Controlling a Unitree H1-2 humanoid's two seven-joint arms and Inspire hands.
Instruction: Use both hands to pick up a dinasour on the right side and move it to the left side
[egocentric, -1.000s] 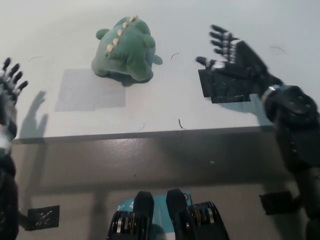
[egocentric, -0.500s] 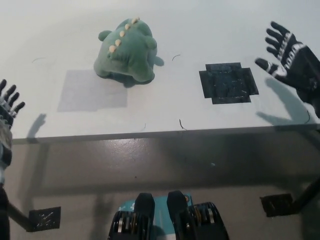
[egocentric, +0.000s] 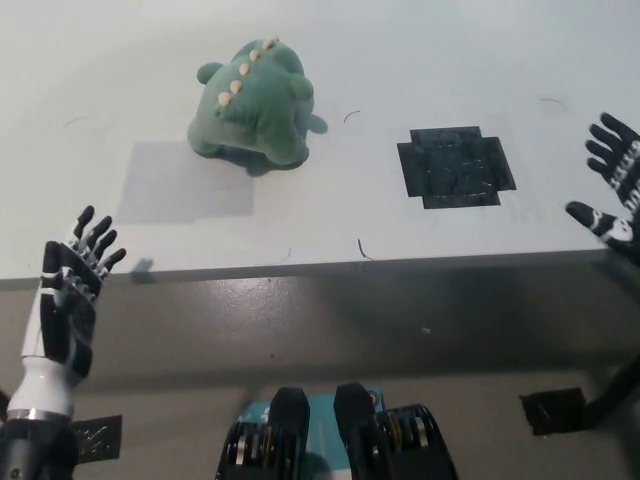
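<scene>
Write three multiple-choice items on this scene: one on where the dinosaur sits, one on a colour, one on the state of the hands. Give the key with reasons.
1. Where is the plush dinosaur?
A. On the black cross-shaped patch
B. At the upper right corner of the grey square patch
C. In the right hand

2. What colour are the spikes on the dinosaur's back?
A. Cream
B. Red
C. Black

3. What state are the two hands in?
A. Both shut on the dinosaur
B. Left shut on the dinosaur, right open
C. Both open, holding nothing

Key: 1 B, it sits by the grey square patch, well clear of the black cross-shaped patch. 2 A, a pale cream row runs along the green back. 3 C, the left hand and right hand have spread fingers far from the toy.
</scene>
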